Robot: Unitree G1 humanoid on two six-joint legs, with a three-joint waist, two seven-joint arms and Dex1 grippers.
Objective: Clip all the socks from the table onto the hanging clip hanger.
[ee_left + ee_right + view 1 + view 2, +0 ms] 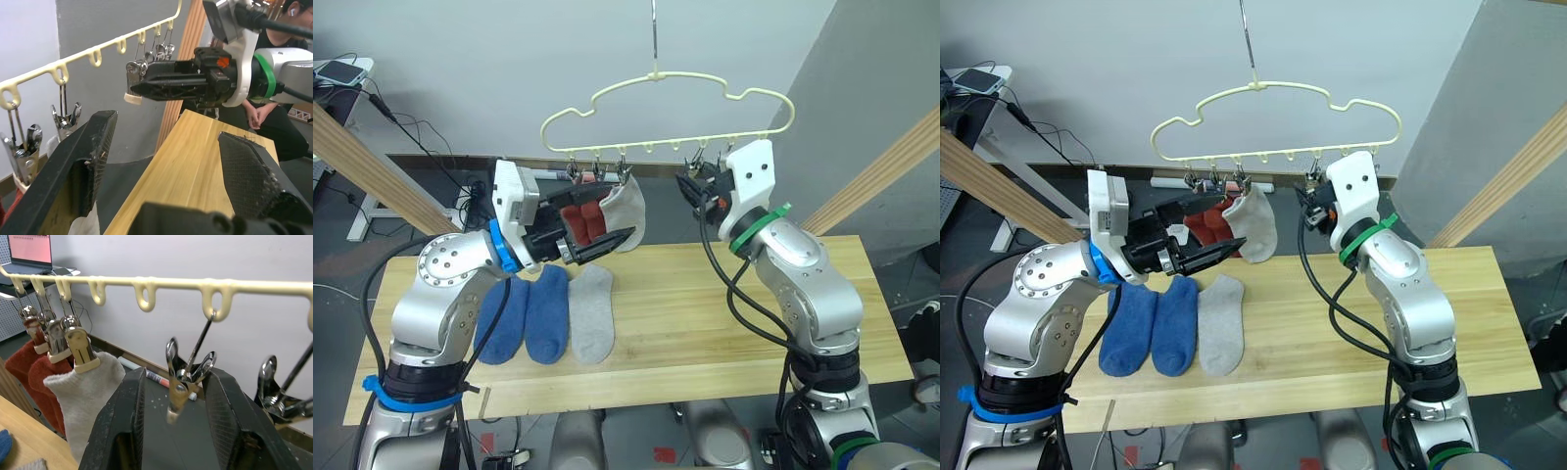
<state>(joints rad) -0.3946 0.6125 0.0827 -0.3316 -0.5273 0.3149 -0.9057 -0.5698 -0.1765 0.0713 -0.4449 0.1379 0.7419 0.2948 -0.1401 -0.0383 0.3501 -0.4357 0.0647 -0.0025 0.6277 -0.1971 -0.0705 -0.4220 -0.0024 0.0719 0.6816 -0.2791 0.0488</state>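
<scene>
1. Clip hanger (671, 110): pale yellow wire, hung by its hook above the far edge of the surface (724, 323). Three clips at its left end are filled: two brick red socks (36, 364) and one light grey sock (626, 217).
2. Socks on the surface: two blue socks (529, 315) and one light grey sock (591, 313), lying side by side at the left.
3. Right pincer (178, 396): raised to the hanger's row of clips, wrist bent upward, its two black fingers apart and bracketing an empty metal clip (188, 374) without squeezing it. It grips nothing.
4. Left pincer (597, 245): forearm lifted off the surface, fingers pointing toward the right arm, just beside the hung socks. Fingers spread wide, holding nothing.
5. Step in hand, as judged: readying a free clip for the fourth sock. To do it well, the right pincer should press the clip's upper wings squarely so the jaws open without swinging the hanger.
6. The left pincer should fetch a sock from the surface by its cuff and feed only the cuff edge into the opened clip.
</scene>
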